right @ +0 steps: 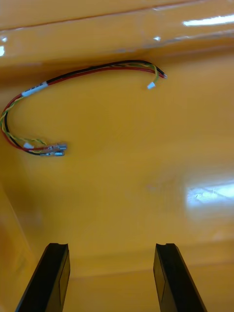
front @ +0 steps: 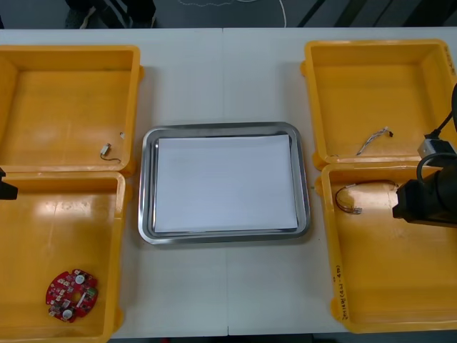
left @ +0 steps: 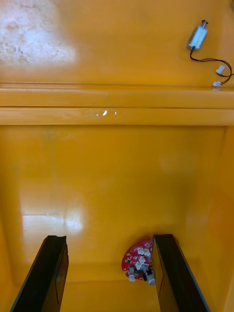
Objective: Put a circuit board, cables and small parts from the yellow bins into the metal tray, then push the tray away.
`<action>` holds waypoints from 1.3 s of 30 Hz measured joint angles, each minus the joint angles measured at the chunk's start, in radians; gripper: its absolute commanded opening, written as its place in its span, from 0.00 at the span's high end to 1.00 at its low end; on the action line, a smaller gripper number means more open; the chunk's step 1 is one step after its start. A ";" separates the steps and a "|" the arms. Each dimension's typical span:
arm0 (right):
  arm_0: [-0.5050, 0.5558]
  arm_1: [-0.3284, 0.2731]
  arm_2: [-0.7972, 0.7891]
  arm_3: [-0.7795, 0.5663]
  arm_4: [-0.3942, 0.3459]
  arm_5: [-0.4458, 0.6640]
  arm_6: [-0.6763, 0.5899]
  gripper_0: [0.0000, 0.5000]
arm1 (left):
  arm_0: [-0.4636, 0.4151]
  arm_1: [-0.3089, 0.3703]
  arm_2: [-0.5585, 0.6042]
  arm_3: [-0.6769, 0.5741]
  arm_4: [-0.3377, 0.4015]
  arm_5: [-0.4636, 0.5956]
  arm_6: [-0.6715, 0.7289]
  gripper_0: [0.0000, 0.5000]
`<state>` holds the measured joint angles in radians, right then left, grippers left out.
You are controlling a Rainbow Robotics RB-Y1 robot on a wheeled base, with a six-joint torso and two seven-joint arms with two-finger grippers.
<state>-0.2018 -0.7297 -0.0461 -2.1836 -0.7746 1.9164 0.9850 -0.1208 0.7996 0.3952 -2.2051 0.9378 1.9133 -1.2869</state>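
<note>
My right gripper [right: 113, 280] hangs open over the near right yellow bin [front: 385, 314], with nothing between its fingers. A red and yellow cable [right: 87, 72] lies curled on the bin floor ahead of the fingers, apart from them; in the front view this cable [front: 350, 198] lies left of the right arm's black wrist [front: 423, 204]. My left gripper [left: 111, 280] is open above the near left bin [front: 28, 236]. The round red circuit board [left: 138, 258] lies just inside one fingertip; from the front the board [front: 71, 294] sits in that bin's near part. The metal tray [front: 146, 186] is white inside.
A small metal part [left: 197, 36] with a thin black wire lies in the far left bin [front: 64, 93], beyond the bin wall. A twisted cable [front: 373, 141] lies in the far right bin [front: 371, 78]. Bare table shows before and behind the tray.
</note>
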 measured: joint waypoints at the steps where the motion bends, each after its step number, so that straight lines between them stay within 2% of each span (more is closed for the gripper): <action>1: 0.000 0.000 0.000 0.000 -0.003 0.000 -0.046 0.00 | 0.001 0.000 -0.008 -0.001 0.000 0.000 0.000 0.00; 7: 0.000 0.000 0.000 0.000 -0.016 0.000 -0.202 0.00 | 0.034 0.000 -0.077 -0.026 0.000 0.000 0.002 0.00; 13: 0.000 0.000 0.000 0.000 -0.024 0.000 -0.457 0.00 | 0.066 0.000 -0.162 -0.043 0.000 0.000 0.028 0.00; 19: 0.000 0.005 0.000 0.000 -0.021 -0.008 -0.596 0.00 | 0.066 0.000 -0.231 -0.043 -0.002 -0.002 0.109 0.00; 23: 0.000 0.031 0.000 0.000 -0.005 -0.030 -0.733 0.00 | 0.081 -0.001 -0.263 -0.052 -0.019 -0.049 0.135 0.00; 28: -0.004 0.081 -0.001 0.000 0.024 -0.033 -0.788 0.00 | 0.123 -0.037 -0.267 -0.081 -0.112 -0.064 0.134 0.00; 33: -0.007 0.129 -0.003 0.006 0.065 -0.051 -0.873 0.00 | 0.167 -0.123 -0.267 -0.098 -0.232 -0.069 0.123 0.00; 39: -0.013 0.169 -0.004 0.080 0.089 -0.116 -0.874 0.00 | 0.211 -0.216 -0.267 -0.113 -0.319 -0.083 0.091 0.00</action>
<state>-0.2152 -0.5606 -0.0505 -2.1038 -0.6858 1.8004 0.1114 0.0907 0.5832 0.1281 -2.3180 0.6183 1.8299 -1.1960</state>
